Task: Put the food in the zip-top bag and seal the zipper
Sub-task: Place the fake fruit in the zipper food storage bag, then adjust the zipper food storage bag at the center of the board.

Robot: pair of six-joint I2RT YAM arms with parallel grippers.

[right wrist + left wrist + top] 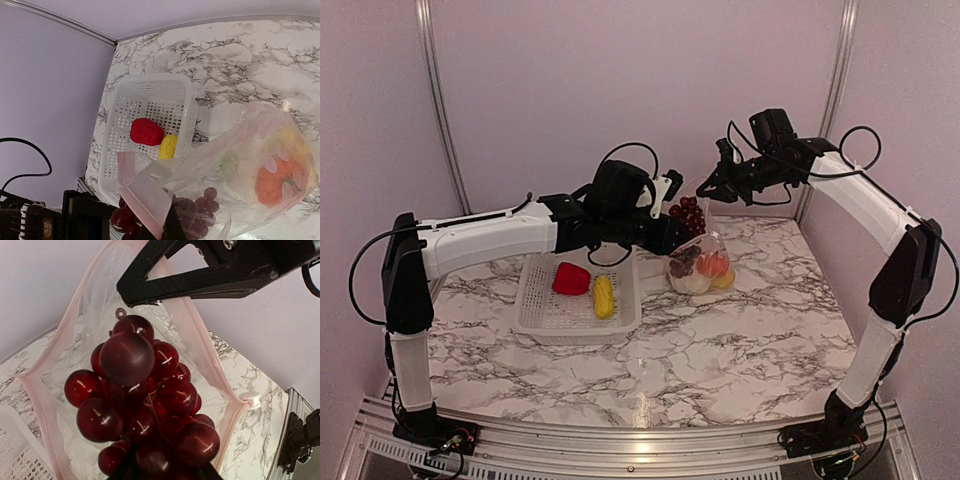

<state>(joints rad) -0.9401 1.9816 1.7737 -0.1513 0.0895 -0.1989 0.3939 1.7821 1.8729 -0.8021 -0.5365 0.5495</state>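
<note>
Right fingers (200, 280) on thin, crinkled clear bag (95, 300)

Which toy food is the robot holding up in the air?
The dark red grape bunch. The left gripper holds it over the zip-top bag's open mouth, while the red pepper and yellow corn lie in the basket.

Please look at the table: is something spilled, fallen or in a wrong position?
Nothing stands out. No food lies loose on the table: the red pepper and a yellow piece sit in the basket, the grape bunch hangs at the open mouth of the bag, the rest is inside it.
</note>
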